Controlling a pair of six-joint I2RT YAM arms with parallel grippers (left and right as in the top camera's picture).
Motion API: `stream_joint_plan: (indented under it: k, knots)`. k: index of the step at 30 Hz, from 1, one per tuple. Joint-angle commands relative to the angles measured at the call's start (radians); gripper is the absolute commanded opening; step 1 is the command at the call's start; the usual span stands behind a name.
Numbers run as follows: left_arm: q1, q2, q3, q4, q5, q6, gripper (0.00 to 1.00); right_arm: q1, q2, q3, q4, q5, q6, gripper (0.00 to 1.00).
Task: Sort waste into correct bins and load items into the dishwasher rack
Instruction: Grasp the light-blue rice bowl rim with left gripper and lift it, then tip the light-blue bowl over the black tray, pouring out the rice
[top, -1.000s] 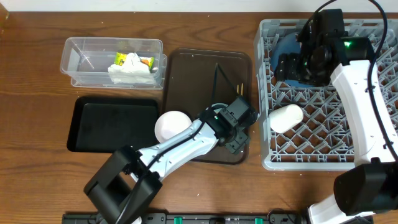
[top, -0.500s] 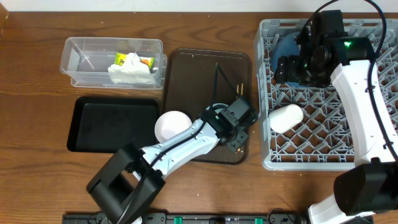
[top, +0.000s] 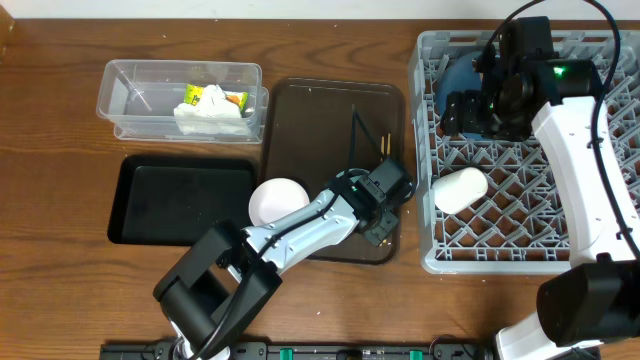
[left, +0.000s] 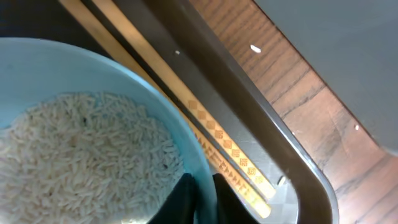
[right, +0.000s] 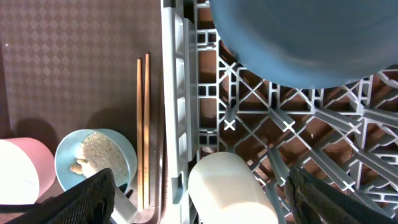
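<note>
The left gripper (left: 202, 186) is down in the corner of the brown tray (left: 249, 112), and its two dark fingers (left: 183, 198) are pinched tight on the rim of the light-blue bowl (left: 93, 68), one inside and one outside. The bowl has some white rice (left: 81, 155) in the bottom. The two wooden chopsticks (left: 211, 134) lie side by side on the tray, just beside the bowl, between it and the tray's edge. A white bowl (top: 277, 200) sits on the other side of the tray, next to the left arm. The right gripper (right: 200, 186) hangs over the grey dishwasher rack (top: 520, 240) with its fingers wide apart and nothing in them. In the rack, the dark-blue plate (top: 455, 78) leans in the back corner, and a pale cup (top: 460, 188) lies on its side near the front. The clear tub (top: 130, 90) holds the crumpled napkin (top: 205, 120) and the yellow wrapper (top: 225, 98). The black tray (top: 180, 200) sits in front of the tub
</note>
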Motion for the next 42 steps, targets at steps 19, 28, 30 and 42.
stream_joint_plan:
  k: [19,28,30,42]
  knots:
    - [0.214,-0.428,0.014,-0.18,0.104,-0.179,0.06,0.001,-0.025,0.014,0.0,-0.005,-0.015,0.85]
    - [0.594,-0.499,0.012,-0.385,0.321,-0.178,0.06,0.001,-0.025,0.014,-0.002,-0.005,-0.015,0.85]
    - [0.679,-0.499,0.005,-0.424,0.37,-0.168,0.06,0.001,-0.025,0.014,-0.002,-0.005,-0.015,0.85]
    - [1.065,-0.451,-0.108,-0.438,0.786,0.017,0.06,0.002,-0.025,0.014,0.0,-0.005,-0.015,0.85]
